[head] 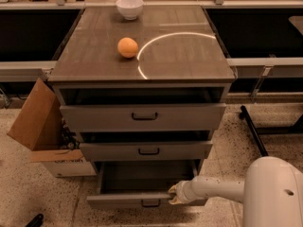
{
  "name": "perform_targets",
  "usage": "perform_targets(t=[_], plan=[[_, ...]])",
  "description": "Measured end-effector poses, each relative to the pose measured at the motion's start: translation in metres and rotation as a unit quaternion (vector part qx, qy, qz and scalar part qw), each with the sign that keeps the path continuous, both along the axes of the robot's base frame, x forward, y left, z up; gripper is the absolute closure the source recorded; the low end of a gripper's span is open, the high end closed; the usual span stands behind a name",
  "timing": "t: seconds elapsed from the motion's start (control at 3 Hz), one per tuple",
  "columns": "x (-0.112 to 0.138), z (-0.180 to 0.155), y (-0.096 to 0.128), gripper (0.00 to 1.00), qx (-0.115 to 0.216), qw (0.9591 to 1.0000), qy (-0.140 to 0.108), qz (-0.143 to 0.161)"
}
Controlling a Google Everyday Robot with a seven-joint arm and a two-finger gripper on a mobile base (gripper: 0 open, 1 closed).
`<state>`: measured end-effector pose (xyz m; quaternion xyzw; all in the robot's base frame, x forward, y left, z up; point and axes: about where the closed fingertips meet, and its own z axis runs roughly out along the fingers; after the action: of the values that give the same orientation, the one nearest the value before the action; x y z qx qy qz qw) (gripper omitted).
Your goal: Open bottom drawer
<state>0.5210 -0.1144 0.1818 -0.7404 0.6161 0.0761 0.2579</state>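
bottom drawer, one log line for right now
bottom drawer: partly open | gripper: at its front edge, right of handle | cabinet top: orange, white bowl

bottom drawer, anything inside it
The bottom drawer stands open, and the part of its floor in view looks bare. Its back is hidden under the middle drawer, and the gripper at the front right rim covers a little there.
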Motion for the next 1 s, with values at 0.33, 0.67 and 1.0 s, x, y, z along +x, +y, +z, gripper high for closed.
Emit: perform_targets(t=[0.33,0.67,1.0], plan=[[-0.0012,-0.0011,0.0014,0.42,0.001,1.0,0.001,0.001],[-0.0024,-0.0022,0.0027,0.18,0.001,1.0,0.002,0.002],[-0.0036,-0.0032,0.004,0.0,0.002,1.0,0.004,0.002]])
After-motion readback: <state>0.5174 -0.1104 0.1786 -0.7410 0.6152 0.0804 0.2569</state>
